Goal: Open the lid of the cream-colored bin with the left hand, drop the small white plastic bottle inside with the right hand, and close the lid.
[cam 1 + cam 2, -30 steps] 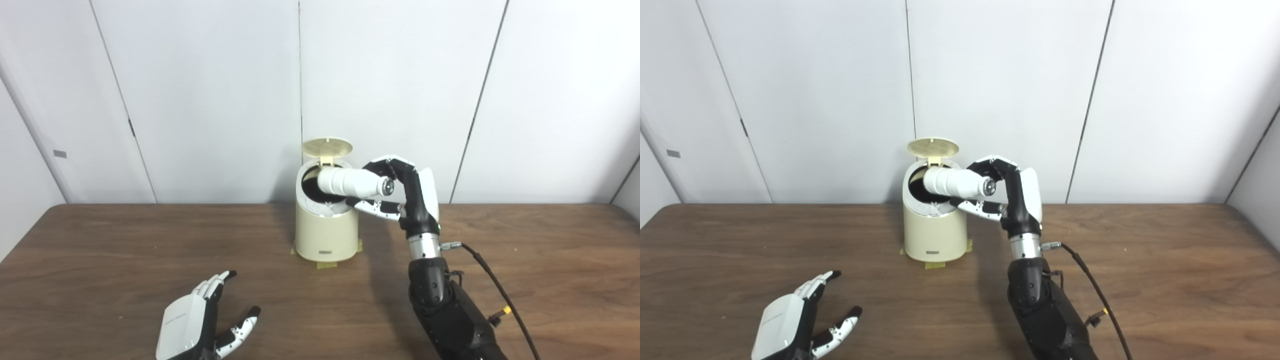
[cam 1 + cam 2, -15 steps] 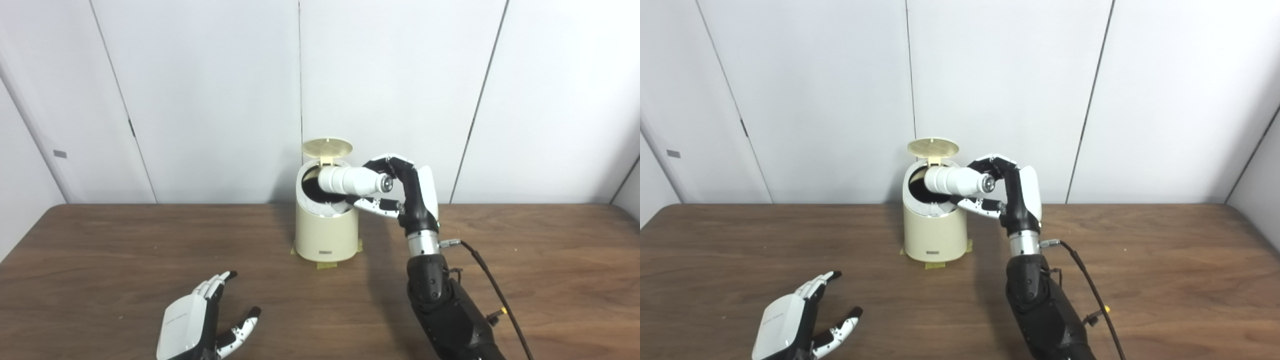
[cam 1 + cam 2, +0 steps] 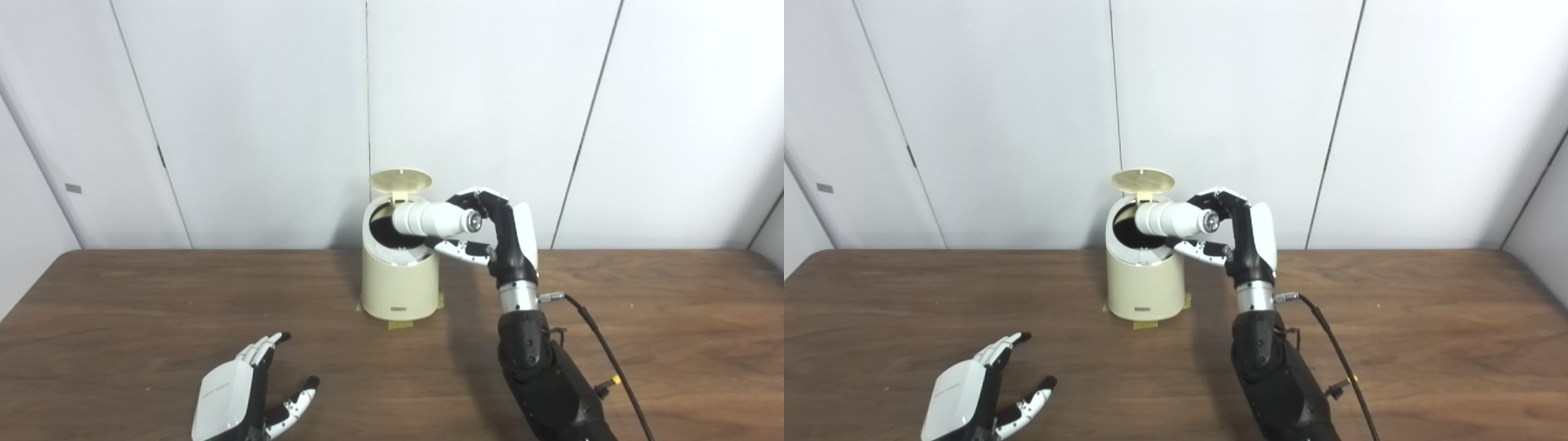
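Holding the white bottle (image 3: pixel 432 220) on its side, your right hand (image 3: pixel 499 236) has fingers (image 3: pixel 470 199) over it and thumb (image 3: pixel 456 249) under, gripping it round the middle. Bottle's base end sits over the open mouth of the cream bin (image 3: pixel 399 278), above the rim, not inside. Lid (image 3: pixel 400 179) is up, standing at the far edge. Bin sits far centre on the table (image 3: pixel 122 318), with yellow tape (image 3: pixel 400 323) at its base. Your left hand (image 3: pixel 245 398) is near left, low over the table, fingers spread, holding nothing.
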